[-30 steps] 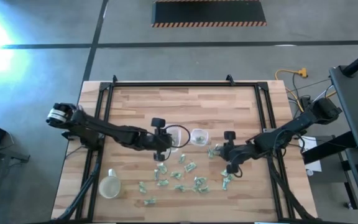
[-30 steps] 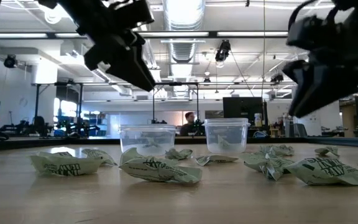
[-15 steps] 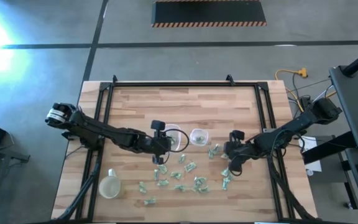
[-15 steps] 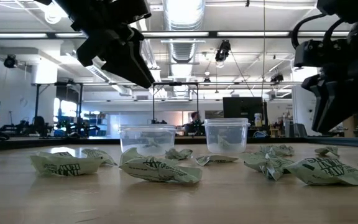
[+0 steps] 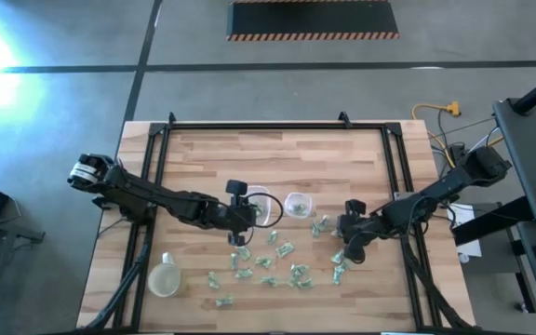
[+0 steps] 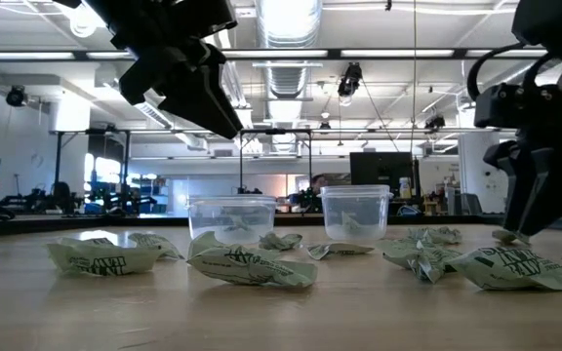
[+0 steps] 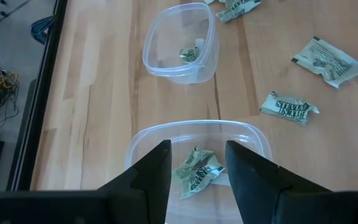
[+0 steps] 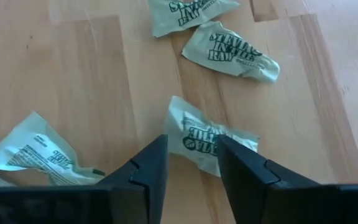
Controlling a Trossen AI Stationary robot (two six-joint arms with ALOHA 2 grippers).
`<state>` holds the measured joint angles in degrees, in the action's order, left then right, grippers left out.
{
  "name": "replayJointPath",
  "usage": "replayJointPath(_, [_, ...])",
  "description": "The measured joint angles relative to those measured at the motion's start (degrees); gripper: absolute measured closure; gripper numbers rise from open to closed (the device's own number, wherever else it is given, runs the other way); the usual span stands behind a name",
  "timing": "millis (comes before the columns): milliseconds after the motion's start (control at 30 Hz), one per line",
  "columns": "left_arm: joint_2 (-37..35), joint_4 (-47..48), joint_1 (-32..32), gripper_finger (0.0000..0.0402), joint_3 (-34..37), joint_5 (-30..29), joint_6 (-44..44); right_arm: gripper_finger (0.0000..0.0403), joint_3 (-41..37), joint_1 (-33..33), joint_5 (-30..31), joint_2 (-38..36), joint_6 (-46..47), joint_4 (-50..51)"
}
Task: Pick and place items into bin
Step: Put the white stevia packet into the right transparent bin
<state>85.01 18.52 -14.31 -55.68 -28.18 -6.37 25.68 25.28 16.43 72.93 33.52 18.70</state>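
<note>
Several pale-green and white crinkly packets [image 5: 270, 262] lie scattered on the wooden table [image 5: 203, 158]. Two clear bins stand mid-table. My left gripper [image 7: 197, 163] [image 5: 247, 221] hangs open above the nearer bin [image 7: 194, 140], which holds one packet [image 7: 197, 171]. The farther bin [image 7: 180, 42] [image 5: 297, 203] also holds a packet. My right gripper [image 8: 191, 155] [image 5: 346, 253] is open and points steeply down, low over the table, with a packet [image 8: 211, 142] at its fingertips. In the low view it shows at the right [image 6: 527, 229]. My right gripper's open fingers [image 8: 149, 163] come from above, slanting down, and stand on either side of one end [image 8: 188, 146] of a packet that lies flat on the table. Whether they touch it I cannot tell.
A clear round cup [image 5: 164, 277] sits near the table's front-left corner. A black frame [image 5: 249, 126] runs along the table's far and side edges. Other packets [image 8: 229, 53] [image 8: 30, 155] lie close around the right gripper. Bare wood shows across the far half.
My right gripper has sunk toward the table and shifted slightly toward the near edge, rolling about its own axis, and now stands low over a packet. My left gripper has stayed above the bin. The packets and bins have not moved.
</note>
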Motion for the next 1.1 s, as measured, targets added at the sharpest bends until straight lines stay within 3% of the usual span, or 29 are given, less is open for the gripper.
replayJointPath(300, [0.0,0.0,0.0,0.0267,0.0,0.0,0.0,0.0255,-1.5,0.0,0.0,0.0,0.7,-0.1])
replayJointPath(433, [0.0,0.0,0.0,0.0267,0.1,0.0,0.0,0.0285,-1.8,0.0,0.0,0.0,0.6,-0.3])
replayJointPath(700, [0.0,0.0,0.0,0.0267,0.1,0.0,0.0,0.0387,-1.4,0.0,0.1,0.0,-4.1,0.0])
replayJointPath(967, [0.0,0.0,0.0,0.0267,0.1,-0.1,0.0,0.0392,2.1,0.0,0.7,-0.1,-10.2,-0.1])
replayJointPath(1100, [0.0,0.0,0.0,0.0267,0.1,-0.2,0.0,0.0392,4.5,0.0,4.3,-0.1,-15.3,-0.1])
